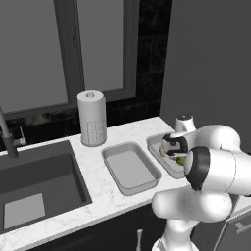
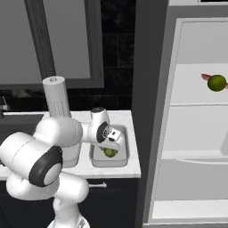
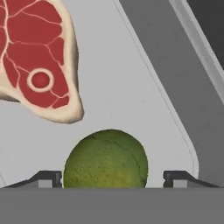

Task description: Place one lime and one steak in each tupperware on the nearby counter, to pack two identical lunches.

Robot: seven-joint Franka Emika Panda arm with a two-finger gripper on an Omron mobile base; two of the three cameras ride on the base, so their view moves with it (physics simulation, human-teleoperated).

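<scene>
- White marble-look counter runs under a dark window, with a sink at its left end and a paper towel roll standing behind two grey tupperware trays.
- Left base view: the nearer tray sits bare between the sink and the arm – open floor all round inside it; the far tray is mostly hidden by the white arm, with a speck of green lime showing.
- Right base view adds what the left cannot – an open fridge beside the counter's end, a second lime on an upper shelf with a sliver of red meat just beside it.
- Same view: the gripper hangs over the far tray, close to the counter's front edge and the fridge wall.
- Hand view: a lime lies on the tray floor between the two fingertips, which stand spread with gaps on either side, not touching it.
- A raw steak lies near the lime, apart from it, in the same tray; the tray's rounded rim curves close by.
</scene>
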